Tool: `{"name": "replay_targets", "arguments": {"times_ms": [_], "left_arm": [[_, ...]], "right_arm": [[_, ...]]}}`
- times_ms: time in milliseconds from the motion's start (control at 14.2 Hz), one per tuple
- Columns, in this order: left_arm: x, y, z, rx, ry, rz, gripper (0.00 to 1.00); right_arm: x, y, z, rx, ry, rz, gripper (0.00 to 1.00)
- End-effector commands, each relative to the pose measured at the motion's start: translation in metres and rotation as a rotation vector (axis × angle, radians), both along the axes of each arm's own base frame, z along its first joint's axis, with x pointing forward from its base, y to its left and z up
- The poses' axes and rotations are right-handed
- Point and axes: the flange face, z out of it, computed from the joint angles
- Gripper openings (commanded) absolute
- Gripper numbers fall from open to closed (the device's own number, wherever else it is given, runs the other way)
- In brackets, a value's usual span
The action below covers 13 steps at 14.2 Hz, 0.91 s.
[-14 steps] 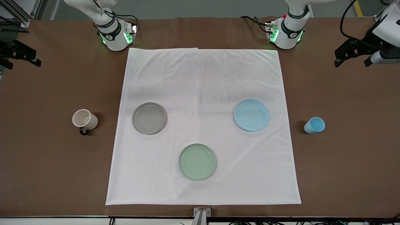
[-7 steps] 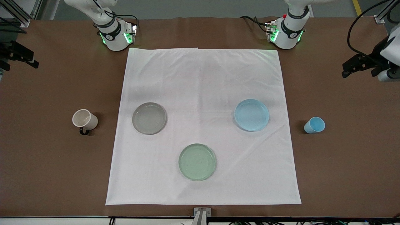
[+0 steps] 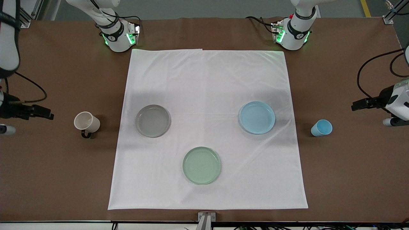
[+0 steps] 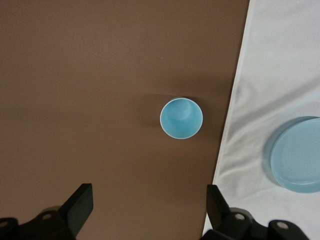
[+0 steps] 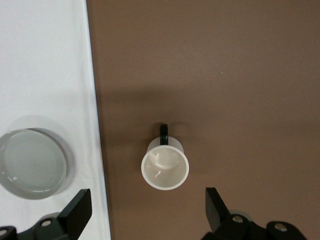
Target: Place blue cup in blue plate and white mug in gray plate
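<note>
Left gripper (image 4: 148, 210) hangs wide open and empty above my blue cup (image 4: 181, 118), upright on bare table; right gripper (image 5: 148, 212), equally open, above the white mug (image 5: 165, 167).

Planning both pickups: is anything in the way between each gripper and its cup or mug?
Nothing visible. The left gripper hangs open above the blue cup, the right gripper open above the white mug, both standing alone on bare table.

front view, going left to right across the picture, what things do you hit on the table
right hand → white mug → gray plate → green plate → blue plate → blue cup → left hand
</note>
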Motion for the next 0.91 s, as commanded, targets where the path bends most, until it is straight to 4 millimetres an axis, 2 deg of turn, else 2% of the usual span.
{"name": "replay_targets", "arguments": {"times_ms": [0, 211, 352, 492, 703, 844], "left_arm": [[-0.016, -0.003, -0.044, 0.014, -0.044, -0.023, 1.0], [-0.022, -0.001, -0.106, 0.01, -0.089, -0.024, 0.98], [-0.025, 0.006, -0.142, 0.009, -0.113, -0.015, 0.89], [-0.023, 0.006, -0.167, 0.005, -0.112, -0.016, 0.78], [-0.021, 0.007, -0.188, 0.001, -0.113, -0.015, 0.62], [-0.02, 0.006, -0.193, -0.002, -0.105, -0.015, 0.43]], "right_arm": [[0.0, 0.002, -0.064, 0.018, 0.0, -0.043, 1.0], [-0.021, -0.001, -0.13, 0.016, -0.025, -0.085, 1.0], [-0.032, 0.0, -0.161, 0.003, -0.067, -0.126, 1.0], [-0.038, -0.002, -0.187, -0.005, -0.084, -0.132, 1.0], [-0.038, -0.002, -0.206, -0.009, -0.085, -0.128, 0.97], [-0.039, 0.0, -0.215, -0.01, -0.073, -0.117, 0.94]]}}
